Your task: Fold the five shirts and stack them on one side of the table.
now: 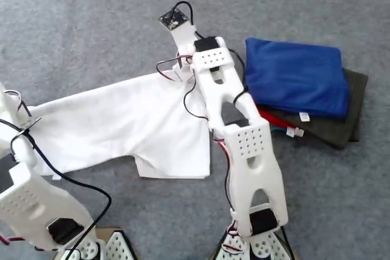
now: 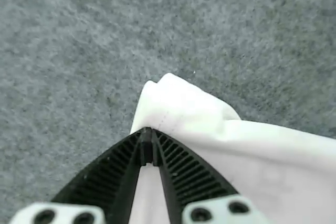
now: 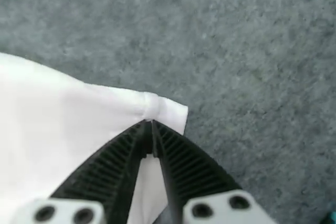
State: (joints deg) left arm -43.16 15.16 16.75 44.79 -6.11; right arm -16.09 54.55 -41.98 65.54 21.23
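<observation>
Lying folded in half on the grey surface [image 1: 91, 28], a white shirt [image 1: 128, 123] is being pinched at two spots.
The left pincer [image 2: 147, 148] is squeezing one corner, and the right pincer [image 3: 148, 129] is squeezing the far edge, near a stack of folded shirts [image 1: 295, 77] with blue on top.

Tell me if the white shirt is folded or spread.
Folded: the white shirt lies doubled in half lengthwise, left gripper and right gripper shut on its ends.

My white left arm [image 1: 27, 202] sits low at the near-left, wrist seemingly bent; my white right arm [image 1: 244, 132] stretches far forward. Both sets of black ribbed jaws pinch white cloth [image 1: 122, 126].
</observation>
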